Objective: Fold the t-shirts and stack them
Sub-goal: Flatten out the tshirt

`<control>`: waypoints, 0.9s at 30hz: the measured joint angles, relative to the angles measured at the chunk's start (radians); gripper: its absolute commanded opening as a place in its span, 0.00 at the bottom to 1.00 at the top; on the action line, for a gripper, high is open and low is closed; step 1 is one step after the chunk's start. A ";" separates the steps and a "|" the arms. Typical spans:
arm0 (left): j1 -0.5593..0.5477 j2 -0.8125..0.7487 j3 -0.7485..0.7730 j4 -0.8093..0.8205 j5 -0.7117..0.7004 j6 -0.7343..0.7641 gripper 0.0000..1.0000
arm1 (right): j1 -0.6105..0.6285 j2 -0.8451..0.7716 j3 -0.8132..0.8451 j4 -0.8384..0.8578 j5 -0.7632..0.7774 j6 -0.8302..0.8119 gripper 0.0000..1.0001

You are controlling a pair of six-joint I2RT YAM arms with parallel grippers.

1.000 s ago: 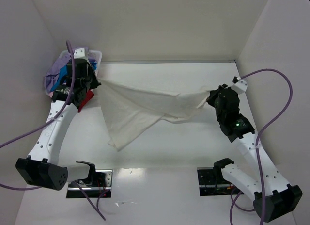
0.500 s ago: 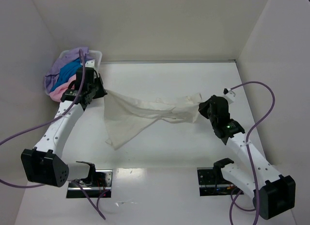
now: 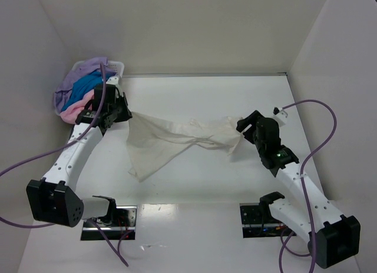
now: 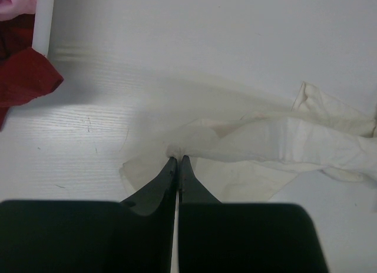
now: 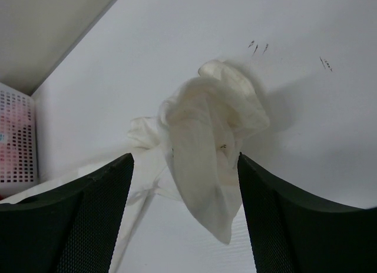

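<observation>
Four t-shirts are heaped at the white plastic basket [image 3: 116,65]: lilac [image 3: 82,70], bright blue [image 3: 88,86] and pale pink [image 3: 73,111] inside, and a red one [image 4: 26,79] hanging out beside its wall. Just right of the basket, the left gripper [image 4: 177,159] has its jaws pressed together on a small tuck of the cream-white t-shirt [image 3: 159,140], at the end of the cloth nearest the basket. That shirt hangs rumpled from the raised left gripper, running rightward away from the basket as a twisted band with one broad flap loose. At its end farthest from the basket the right gripper [image 5: 184,160] hovers with jaws spread, gripping nothing, and the bunched cloth sits just beyond them. The fabric looks thin, light and limp. It will likely sag and twist unless it is taken at two corners, probably shoulders or hem, and drawn taut.
</observation>
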 measured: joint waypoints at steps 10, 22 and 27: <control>0.000 -0.001 -0.017 0.001 0.016 0.018 0.00 | 0.000 0.064 0.000 0.021 -0.029 -0.044 0.72; 0.000 -0.003 -0.031 0.004 0.031 0.018 0.00 | 0.000 0.194 0.047 0.056 -0.031 -0.111 0.71; 0.000 -0.003 -0.032 0.007 0.041 0.018 0.00 | -0.004 0.210 0.092 0.076 -0.005 -0.138 0.61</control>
